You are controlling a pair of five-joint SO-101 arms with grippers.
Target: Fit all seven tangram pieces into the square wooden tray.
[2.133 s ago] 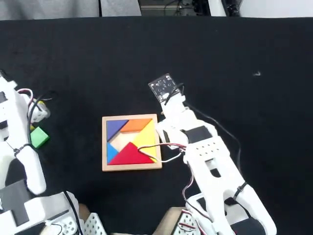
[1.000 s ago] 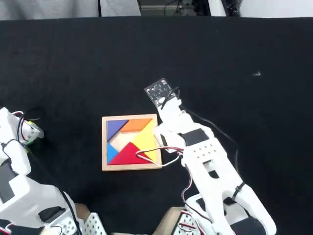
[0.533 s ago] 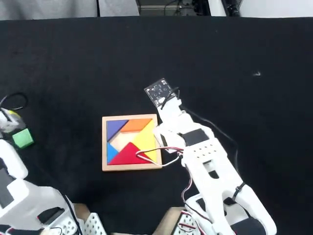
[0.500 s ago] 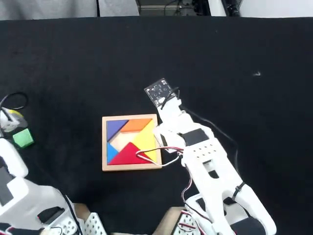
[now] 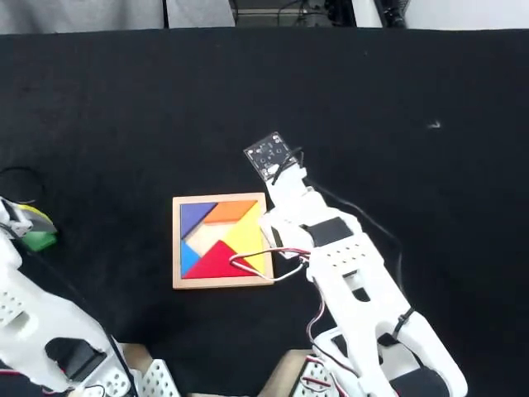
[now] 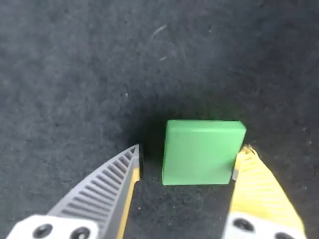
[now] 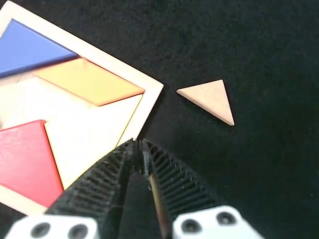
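The square wooden tray [image 5: 221, 283] lies mid-table holding blue [image 5: 195, 217], orange [image 5: 231, 212], yellow [image 5: 245, 236] and red [image 5: 220, 261] pieces, with a bare light patch [image 5: 201, 241] between them. A green square [image 6: 202, 152] lies on the black cloth far left of the tray [image 5: 39, 241]. My left gripper [image 6: 191, 149] is open around it: the yellow finger [image 6: 254, 174] touches one edge and the other finger stands apart. My right gripper [image 7: 142, 149] is shut over the tray's corner rim [image 7: 149, 94]. A tan triangle [image 7: 209, 99] lies just outside that rim.
The right arm [image 5: 347, 265] stretches from the front edge to the tray's right side. The left arm's base [image 5: 41, 331] fills the front left corner. Black cloth [image 5: 397, 99] covers the table behind and to the right.
The left arm has swung toward the left edge and lowered over the green square, which has slid a little leftward. The right arm shifted slightly early on, then stayed still.
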